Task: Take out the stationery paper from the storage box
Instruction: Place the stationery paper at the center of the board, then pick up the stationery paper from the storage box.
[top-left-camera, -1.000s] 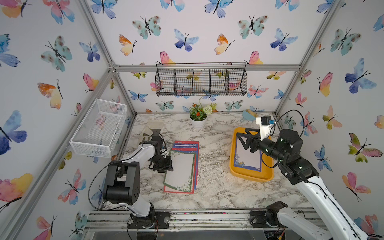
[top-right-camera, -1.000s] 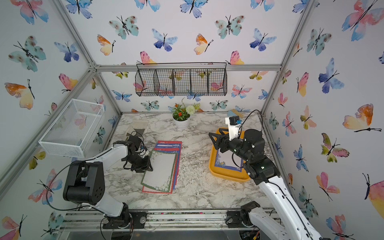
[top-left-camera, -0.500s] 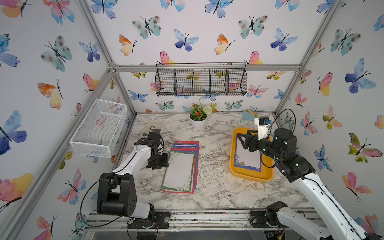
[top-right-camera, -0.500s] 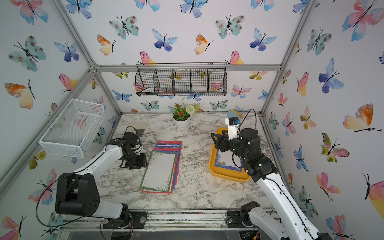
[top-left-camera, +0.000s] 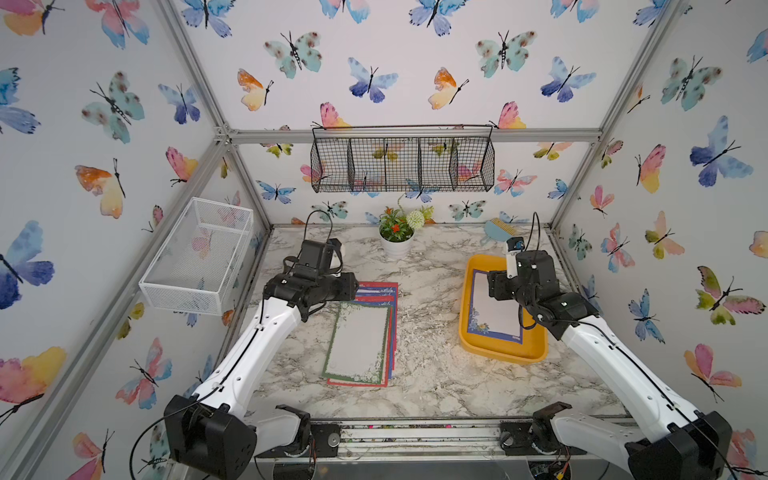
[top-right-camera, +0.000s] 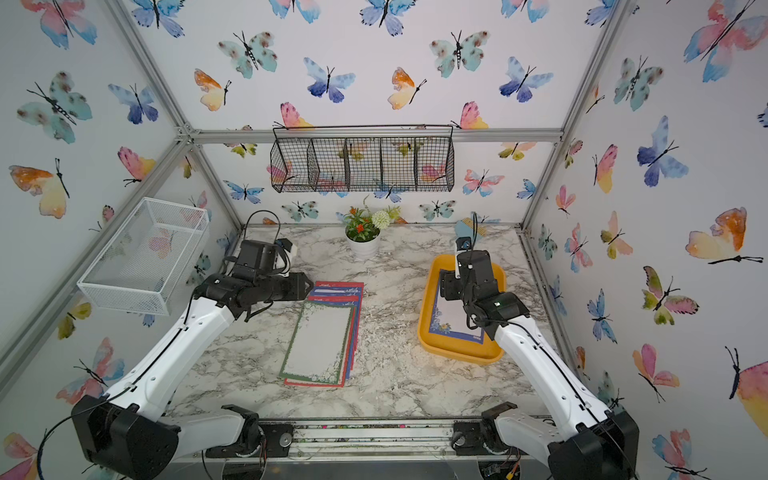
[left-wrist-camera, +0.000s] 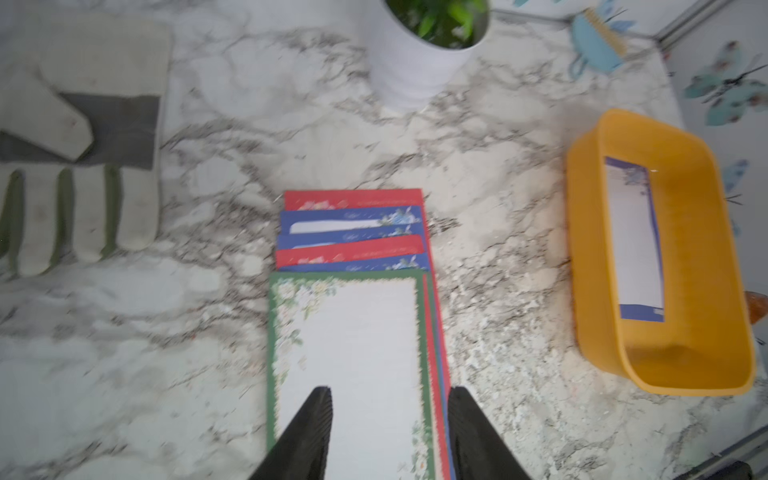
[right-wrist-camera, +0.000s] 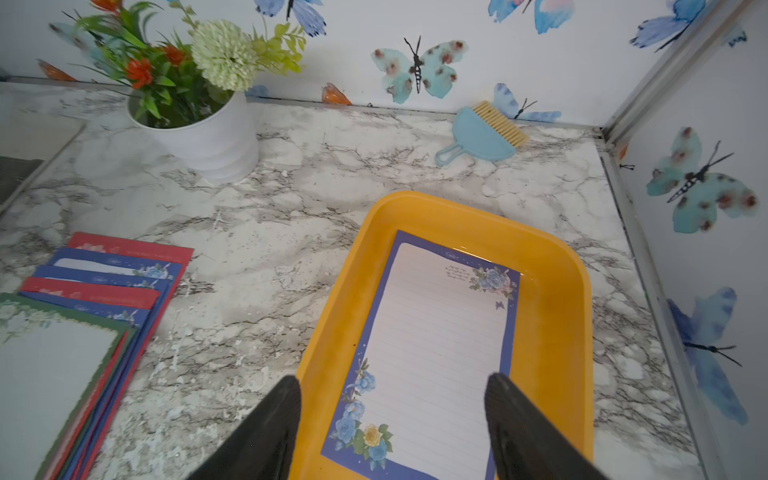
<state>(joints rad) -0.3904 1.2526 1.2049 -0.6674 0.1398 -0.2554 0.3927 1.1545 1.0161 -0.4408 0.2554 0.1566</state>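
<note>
Down by the right edge of the counter (top-left-camera: 432, 386): the storage box (top-left-camera: 503, 354), yellow-orange, with a single blue-bordered sheet (right-wrist-camera: 432, 345) lying flat inside. Right above it, the right end effector (right-wrist-camera: 395, 419), jaws spread wide, nothing between them. A few lines of fine script beside the blue roses at one corner of that sheet, too small to read.

Over to mid-counter: a fanned pile of stationery paper (top-left-camera: 361, 340), red and blue borders stepping out toward the back edge, a green-bordered sheet (left-wrist-camera: 353, 340) on top. Raised over the pile, the left end effector (left-wrist-camera: 390, 432), jaws apart as well, gripping nothing. A tiny printed line on each red and blue header strip, too blurred to read.

At the middle of the back edge, a white flower pot (top-left-camera: 395, 248). In the back right corner, a blue comb (right-wrist-camera: 478, 135). Toward the back left corner, a work glove (left-wrist-camera: 79, 178) flat on the marble. Up on the walls, a white wire basket (top-left-camera: 199, 257) and a black wire basket (top-left-camera: 403, 164).
</note>
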